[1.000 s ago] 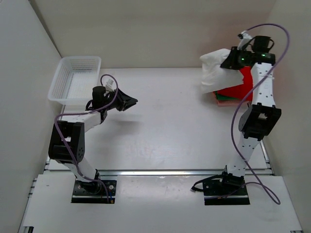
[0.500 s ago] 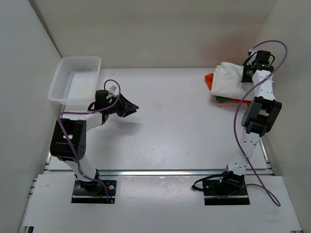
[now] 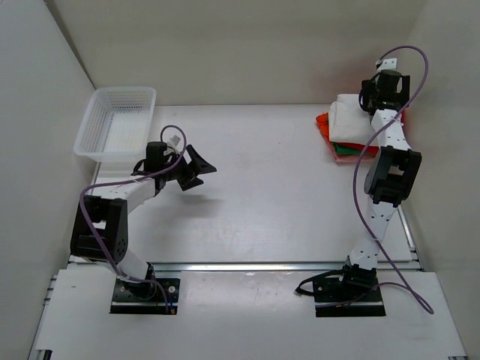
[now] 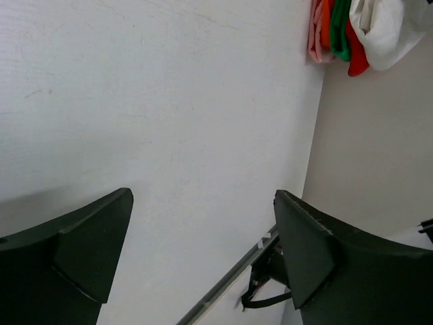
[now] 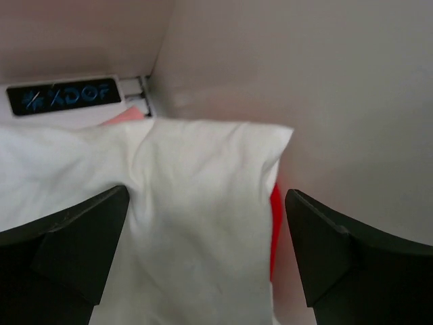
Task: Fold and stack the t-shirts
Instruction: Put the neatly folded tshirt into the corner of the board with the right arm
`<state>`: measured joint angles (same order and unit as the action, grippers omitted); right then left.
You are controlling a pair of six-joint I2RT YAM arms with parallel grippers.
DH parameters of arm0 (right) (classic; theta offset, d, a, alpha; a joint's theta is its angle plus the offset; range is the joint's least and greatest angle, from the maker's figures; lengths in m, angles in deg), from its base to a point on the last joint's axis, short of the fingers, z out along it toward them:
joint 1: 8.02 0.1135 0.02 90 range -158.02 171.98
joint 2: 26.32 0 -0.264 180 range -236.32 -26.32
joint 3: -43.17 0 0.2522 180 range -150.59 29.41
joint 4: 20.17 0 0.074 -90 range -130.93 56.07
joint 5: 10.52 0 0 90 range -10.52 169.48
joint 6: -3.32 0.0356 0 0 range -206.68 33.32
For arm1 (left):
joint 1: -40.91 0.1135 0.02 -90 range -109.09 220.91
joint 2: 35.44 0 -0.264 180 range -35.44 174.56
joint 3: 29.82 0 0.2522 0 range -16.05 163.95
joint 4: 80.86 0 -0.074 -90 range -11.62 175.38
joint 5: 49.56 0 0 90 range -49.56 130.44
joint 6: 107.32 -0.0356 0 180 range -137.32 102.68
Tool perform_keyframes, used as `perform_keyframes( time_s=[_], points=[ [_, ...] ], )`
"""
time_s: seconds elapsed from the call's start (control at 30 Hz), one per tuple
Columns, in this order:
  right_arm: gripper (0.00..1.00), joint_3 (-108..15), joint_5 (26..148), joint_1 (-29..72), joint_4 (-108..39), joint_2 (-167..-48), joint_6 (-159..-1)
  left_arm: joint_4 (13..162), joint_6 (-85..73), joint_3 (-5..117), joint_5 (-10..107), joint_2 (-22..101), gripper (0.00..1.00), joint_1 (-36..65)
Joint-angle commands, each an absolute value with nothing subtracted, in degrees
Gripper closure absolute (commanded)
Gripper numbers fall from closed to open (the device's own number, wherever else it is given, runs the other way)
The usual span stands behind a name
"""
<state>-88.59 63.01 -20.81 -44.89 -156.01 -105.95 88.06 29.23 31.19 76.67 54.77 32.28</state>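
The t-shirts lie stacked at the back right. A folded white t-shirt (image 3: 351, 120) is on top, with a red one (image 3: 323, 122) and a green one (image 3: 346, 150) showing under it. My right gripper (image 3: 370, 103) hangs over the far end of the stack, tilted well away from straight down. In the right wrist view the right gripper (image 5: 206, 250) is open, with the white t-shirt (image 5: 196, 203) lying loose beneath it and a red edge (image 5: 274, 230) beside it. My left gripper (image 3: 196, 166) hovers open over bare table at the left. The left gripper (image 4: 203, 230) holds nothing; the stack (image 4: 340, 30) shows far off.
A white mesh basket (image 3: 124, 89) stands at the back left, just behind the left arm. White walls close in the table on the left, back and right; the stack sits close to the right wall (image 5: 352, 81).
The right gripper carried the white t-shirt down onto the stack, let go and now stands open over it. The left gripper opened wider and shifted slightly toward the front.
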Motion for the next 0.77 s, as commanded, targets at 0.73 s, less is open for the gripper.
perform_keyframes(
  time_s=[0.73],
  points=[
    [0.01, -15.6, 43.0, 20.8, -56.8, -71.8, -87.6, 53.4, -11.4, 28.9, 44.3, 4.7, 0.01, 29.9]
  ],
)
